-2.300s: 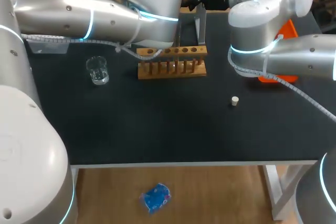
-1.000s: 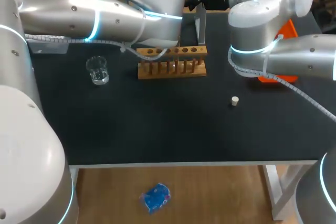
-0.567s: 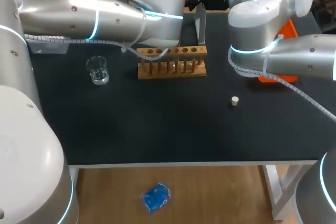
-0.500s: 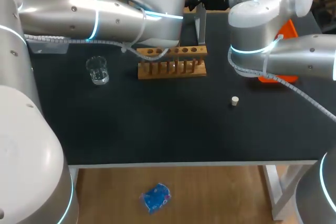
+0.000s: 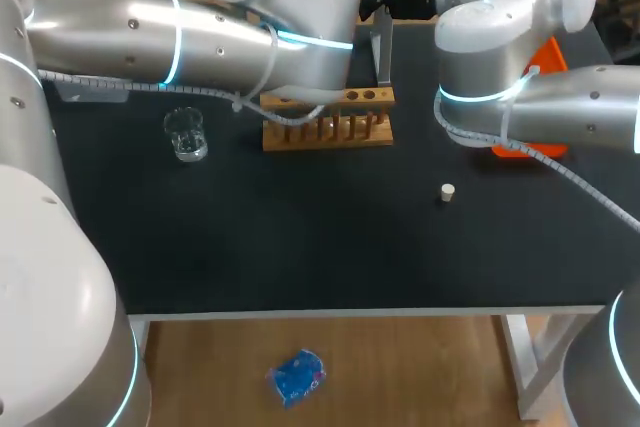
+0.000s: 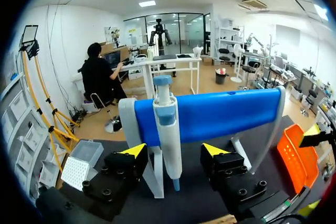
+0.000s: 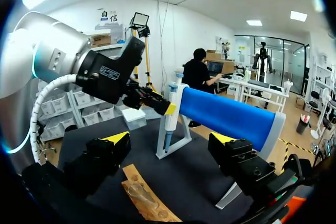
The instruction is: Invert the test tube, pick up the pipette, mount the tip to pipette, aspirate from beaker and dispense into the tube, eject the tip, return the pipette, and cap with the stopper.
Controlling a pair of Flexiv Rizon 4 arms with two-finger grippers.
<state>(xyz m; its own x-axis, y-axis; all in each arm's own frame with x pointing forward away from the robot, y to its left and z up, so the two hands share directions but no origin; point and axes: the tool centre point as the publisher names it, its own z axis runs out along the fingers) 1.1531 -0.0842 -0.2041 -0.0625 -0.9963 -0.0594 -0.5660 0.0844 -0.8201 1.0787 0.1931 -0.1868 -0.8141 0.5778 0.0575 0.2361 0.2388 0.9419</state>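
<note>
Nearest of all on the black table (image 5: 300, 247), the small pale stopper (image 5: 447, 192) lies in front of the wooden rack (image 5: 340, 119) and off to its right. The clear beaker (image 5: 186, 134) stands upright to the rack's left, well apart from it. A clear test tube (image 7: 140, 193) stands near the middle of the rack; I cannot tell which way its mouth faces.

My left arm (image 5: 190, 32) stretches level from the left across the rack's left end, its wrist behind the rack. A small label on that wrist (image 7: 107, 72) is too small to read. My left gripper (image 6: 173, 151) is spread wide, a finger on either side of the pipette (image 6: 167, 124) without pressing it.

The pipette hangs upright on the blue stand (image 6: 226, 114) behind the rack, long axis vertical, plunger up, nozzle down.

My right arm (image 5: 500, 57) is bent to the rack's right, above the orange tip box (image 5: 548, 55). My right gripper (image 7: 169, 139) is spread apart, holding nothing, and faces the stand.
</note>
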